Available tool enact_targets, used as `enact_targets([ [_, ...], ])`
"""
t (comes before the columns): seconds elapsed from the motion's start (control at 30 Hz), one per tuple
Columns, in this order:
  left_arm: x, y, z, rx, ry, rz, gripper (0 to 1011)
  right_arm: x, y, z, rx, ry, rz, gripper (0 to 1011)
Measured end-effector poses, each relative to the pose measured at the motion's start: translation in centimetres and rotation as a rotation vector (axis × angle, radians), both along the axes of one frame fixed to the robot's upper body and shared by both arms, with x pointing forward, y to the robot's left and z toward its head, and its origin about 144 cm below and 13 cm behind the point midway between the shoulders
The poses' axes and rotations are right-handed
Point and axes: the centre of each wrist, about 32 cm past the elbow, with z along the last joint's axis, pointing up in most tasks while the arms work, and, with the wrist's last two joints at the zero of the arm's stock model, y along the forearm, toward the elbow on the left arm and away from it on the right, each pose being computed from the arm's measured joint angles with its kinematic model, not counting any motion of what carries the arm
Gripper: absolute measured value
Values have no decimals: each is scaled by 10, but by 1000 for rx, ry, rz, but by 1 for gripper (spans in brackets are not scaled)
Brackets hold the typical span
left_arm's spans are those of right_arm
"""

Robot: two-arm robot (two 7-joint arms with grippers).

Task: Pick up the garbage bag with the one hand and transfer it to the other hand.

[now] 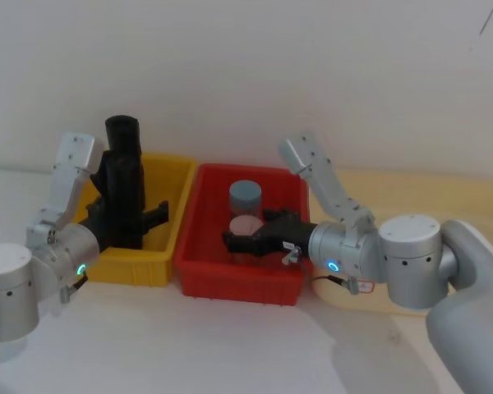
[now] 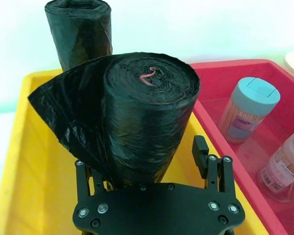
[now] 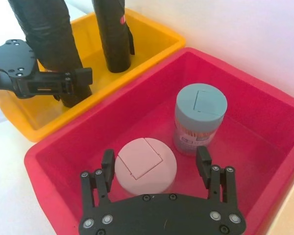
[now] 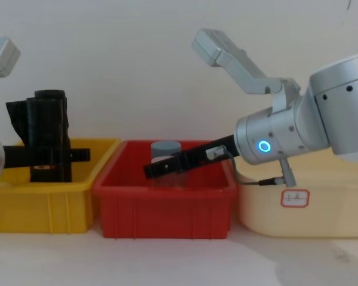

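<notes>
**Left to right.** At the left of the head view, the left gripper [image 1: 131, 220], on the arm with the green ring [image 1: 80, 268], reaches into the yellow bin [image 1: 168, 168]. Its fingers [image 2: 201, 149] are spread wide, one to either side of the garbage bag [image 2: 147, 107]. This is a thick black roll standing upright in the bin. We note a sliver of yellow between the visible finger and the roll, so the fingers straddle it rather than clamp it. A loose flap [image 2: 59, 112] of plastic hangs from the roll's side. A second black roll [image 2: 78, 29] stands upright just behind it in the same bin, nearer the wall.

At the centre, the red bin [image 1: 238, 283] sits just beside the yellow one on the white counter [image 1: 189, 353]. It holds a pink-lidded jar [image 3: 145, 166] and, near it, a grey-blue-lidded jar [image 3: 201, 105]. The right gripper [image 3: 156, 157], on the arm with the blue ring [image 4: 263, 146], hovers inside the red bin. Its fingers are wide apart, one on each side of the pink-lidded jar.

At the right of the chest view, a cream tray [image 4: 322, 220] stands next to the red bin.
</notes>
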Motion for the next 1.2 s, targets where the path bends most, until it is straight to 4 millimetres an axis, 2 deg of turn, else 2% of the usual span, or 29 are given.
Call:
enact_targets([
  [0.93, 0, 0, 0, 0, 0, 0, 1001, 3, 0, -8, -25, 25, -12, 1000],
  [1.13, 0, 0, 0, 0, 0, 0, 1001, 2, 0, -8, -27, 26, -15, 908],
  [1.2, 0, 0, 0, 0, 0, 0, 1001, 2, 0, -8, -28, 26, -16, 840],
])
